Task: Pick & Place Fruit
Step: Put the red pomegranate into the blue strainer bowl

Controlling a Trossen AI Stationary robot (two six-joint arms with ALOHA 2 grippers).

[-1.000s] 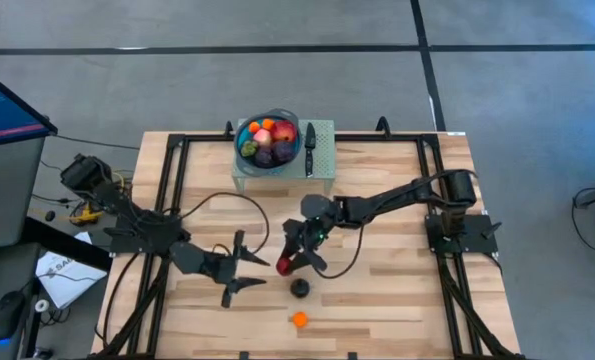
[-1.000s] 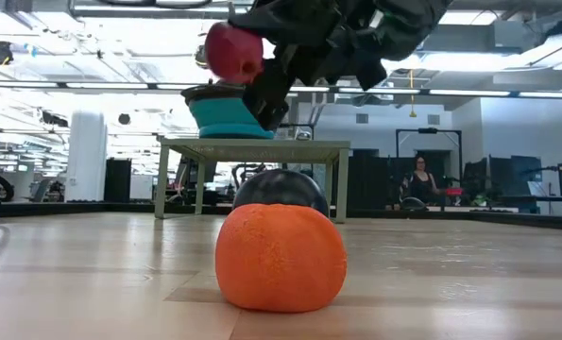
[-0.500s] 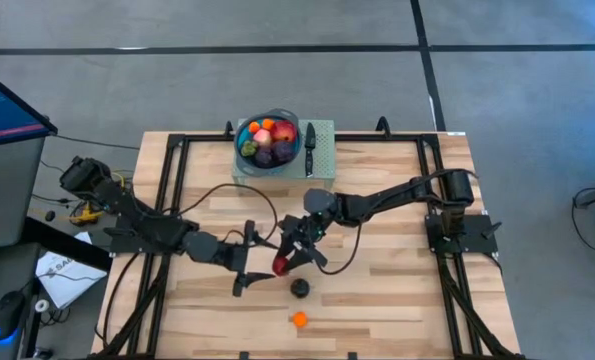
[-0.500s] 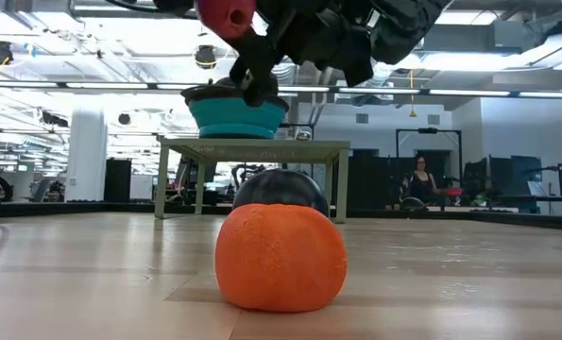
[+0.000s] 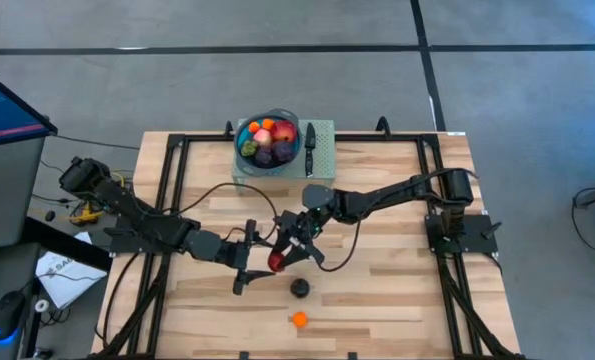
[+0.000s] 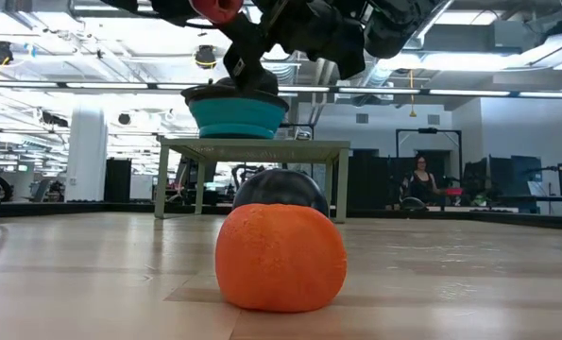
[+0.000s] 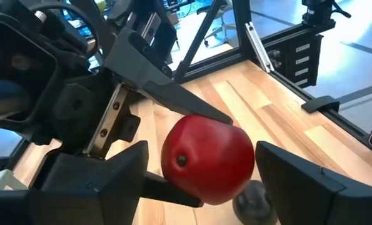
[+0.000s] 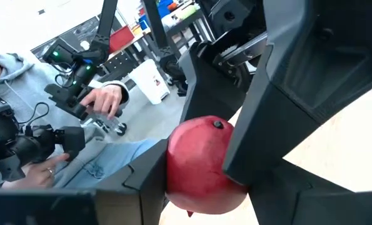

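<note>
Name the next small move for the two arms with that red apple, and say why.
Probably the left tool should close on the red apple. Its open fingers already flank the apple, which the right tool holds clamped above the table; only then should the right release.

You are looking at two dark, jointed arms trailing black cables; the left gripper (image 5: 249, 259) and right gripper (image 5: 288, 248) are showing flat, angular black fingers (image 7: 98, 176).
</note>
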